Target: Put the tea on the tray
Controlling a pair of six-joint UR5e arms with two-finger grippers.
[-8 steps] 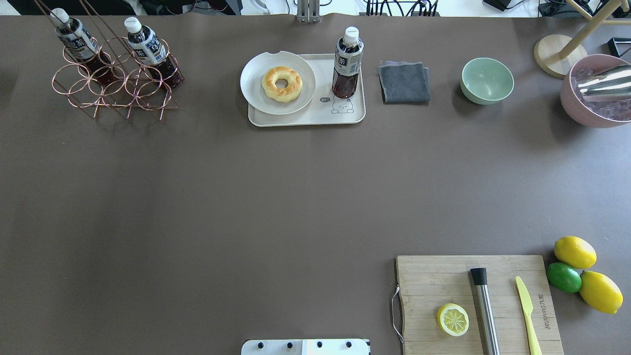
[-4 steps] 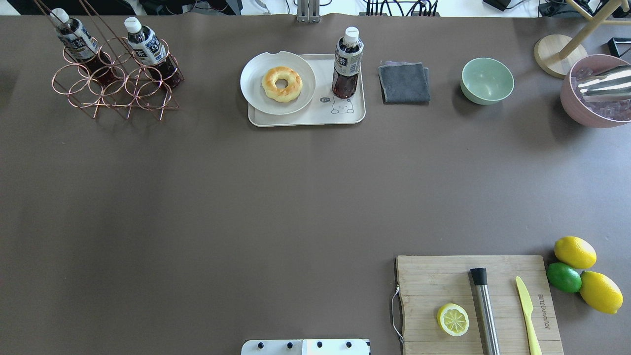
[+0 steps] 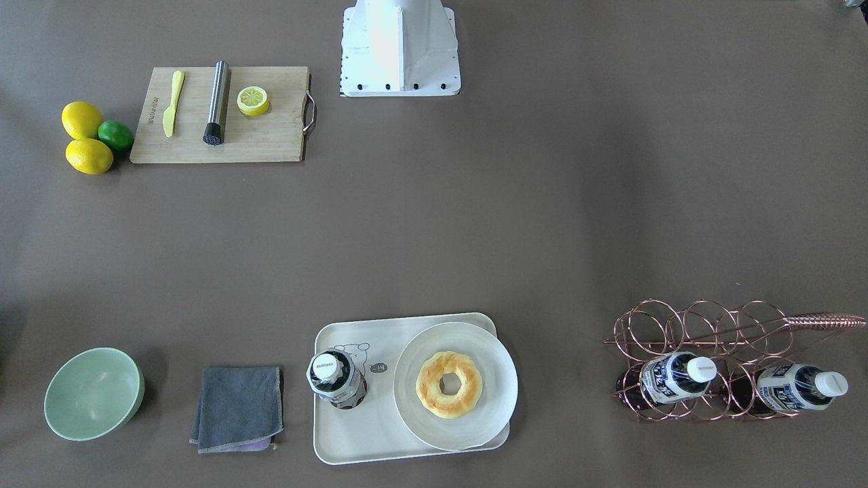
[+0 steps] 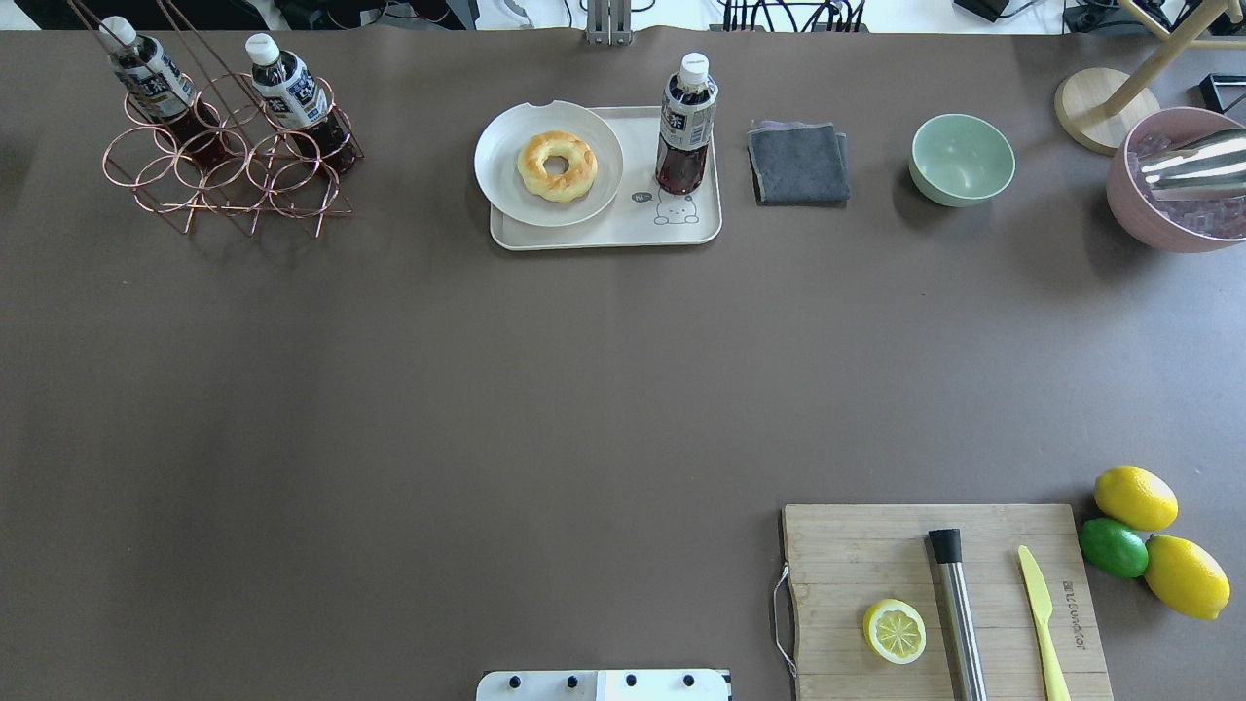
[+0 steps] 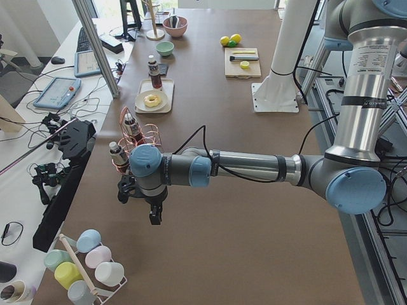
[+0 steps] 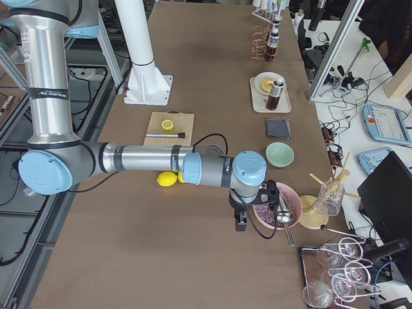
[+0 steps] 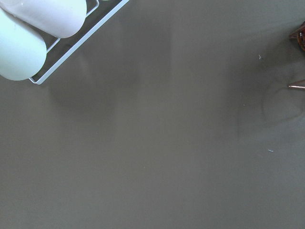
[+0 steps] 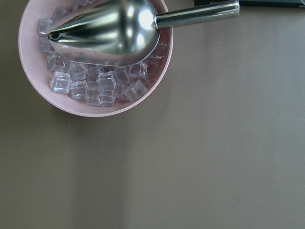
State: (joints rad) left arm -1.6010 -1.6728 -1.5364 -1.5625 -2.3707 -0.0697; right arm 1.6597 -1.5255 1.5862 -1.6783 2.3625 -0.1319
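One tea bottle (image 4: 686, 127) stands upright on the cream tray (image 4: 604, 236), at its right end above the bear drawing; it also shows in the front-facing view (image 3: 337, 379) on the tray (image 3: 352, 434). Two more tea bottles (image 4: 151, 83) (image 4: 292, 92) lean in the copper wire rack (image 4: 229, 166) at the far left. My left gripper (image 5: 154, 216) hangs over bare table beyond the rack, far from the tray. My right gripper (image 6: 241, 224) hangs beside the pink ice bowl (image 6: 277, 206). Both grippers show only in the side views, so I cannot tell whether they are open or shut.
A round plate (image 4: 506, 180) with a donut (image 4: 556, 166) overlaps the tray's left part. A grey cloth (image 4: 798, 163), a green bowl (image 4: 962, 159) and the ice bowl with a metal scoop (image 4: 1183, 166) lie to its right. A cutting board (image 4: 847, 555), lemons and a lime (image 4: 1114, 547) sit near right.
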